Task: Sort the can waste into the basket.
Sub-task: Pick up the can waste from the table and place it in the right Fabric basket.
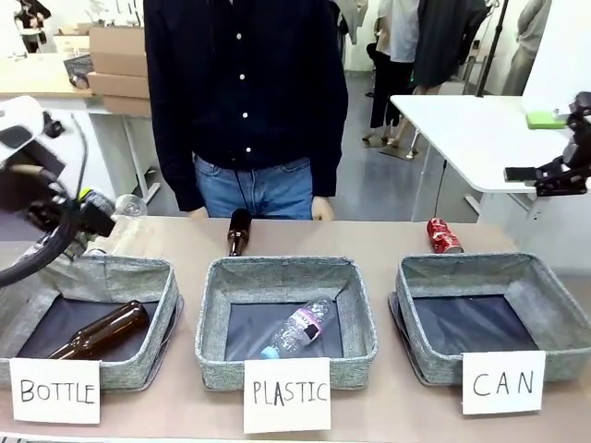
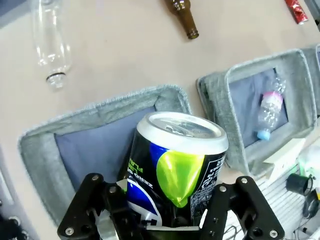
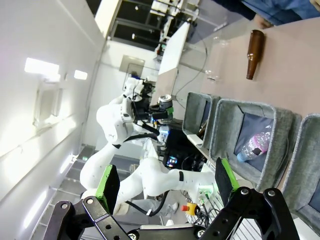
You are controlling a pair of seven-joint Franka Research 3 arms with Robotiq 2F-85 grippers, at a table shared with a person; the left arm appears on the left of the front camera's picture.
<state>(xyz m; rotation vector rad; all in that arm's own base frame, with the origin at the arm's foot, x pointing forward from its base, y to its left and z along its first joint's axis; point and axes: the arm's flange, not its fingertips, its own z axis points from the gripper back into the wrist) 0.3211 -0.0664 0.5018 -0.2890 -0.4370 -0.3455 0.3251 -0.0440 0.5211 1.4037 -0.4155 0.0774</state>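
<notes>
Your left claw [image 2: 171, 212] clamps the dark can [image 2: 175, 160]; your right claw [image 3: 165, 182] gapes empty. The red can [image 1: 443, 236] lies at eleven o'clock from the basket [image 1: 557, 293].

One can [image 1: 444, 236] lies behind CAN basket [image 1: 480, 266]; second can [image 2: 175, 165] seemingly over BOTTLE bin [image 1: 120, 266].

Three white handwritten signs leaned on the bins' front walls: "BOTTLE" sign [image 1: 54, 391] on the left bin [image 1: 120, 268], "PLASTIC" sign [image 1: 287, 395] on the middle bin [image 1: 277, 269], "CAN" sign [image 1: 503, 382] on the basket [image 1: 480, 266]. The dark can [image 2: 175, 170] showed upside-down white "ZERO"; the green lettering beside it was unreadable. The red can [image 1: 443, 236] lettering was too small to read.
</notes>
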